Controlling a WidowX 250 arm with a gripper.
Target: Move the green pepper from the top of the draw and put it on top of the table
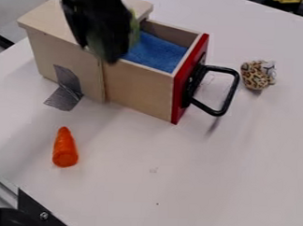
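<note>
Likely at the grasp, I can't tell whether my gripper [105, 53] holds the green pepper [134, 30]; once secure, it needs lifting to the bench [201, 182].

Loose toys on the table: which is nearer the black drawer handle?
The spotted tan toy, just right of the handle in view; the plain orange carrot lies farther off, lower left.

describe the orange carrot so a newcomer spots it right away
Find the wooden box; silver tape runs from its side onto the table. Nearer the camera than that tape lies the toy carrot: orange and tapered, unlike the spotted bundle past the black handle.
</note>
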